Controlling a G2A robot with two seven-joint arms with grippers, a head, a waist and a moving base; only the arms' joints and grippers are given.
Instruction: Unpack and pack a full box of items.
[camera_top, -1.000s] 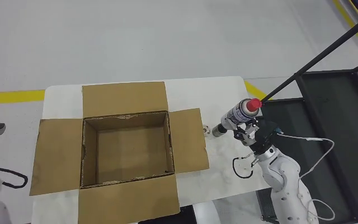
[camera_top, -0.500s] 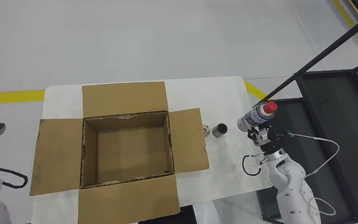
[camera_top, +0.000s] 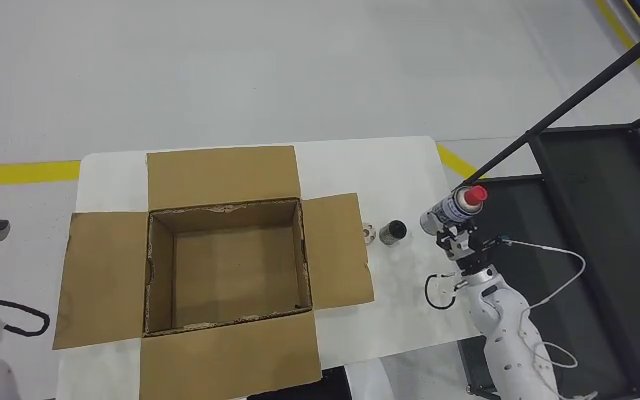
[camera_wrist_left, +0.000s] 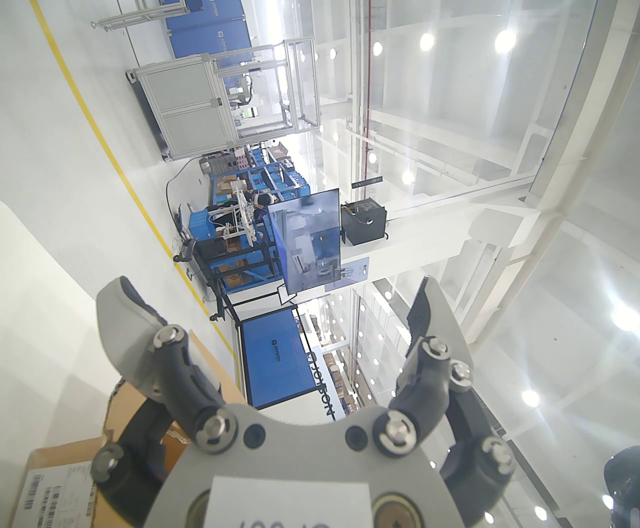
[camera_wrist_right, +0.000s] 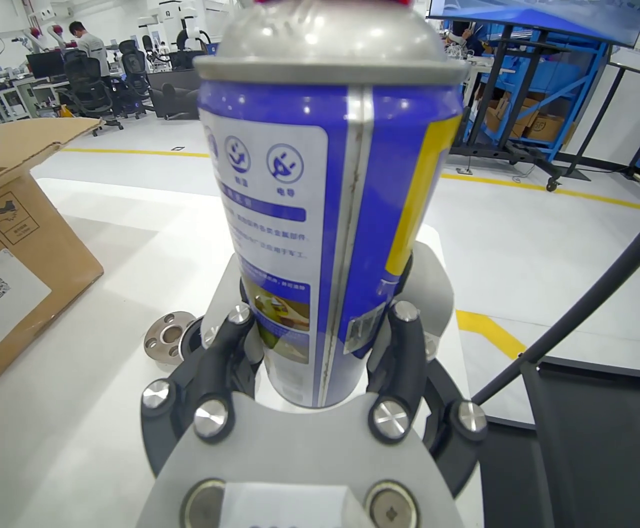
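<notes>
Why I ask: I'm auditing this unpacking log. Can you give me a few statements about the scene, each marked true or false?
1. The right end effector is shut on the spray can. True.
2. The cardboard box is full of items. False: its flaps are open and the inside shows only bare cardboard.
3. The left end effector holds the metal flange. False: it is open with nothing in it; the flange lies on the table beside a box flap.
4. A dark cylinder stands on the table right next to the flange. True.
</notes>
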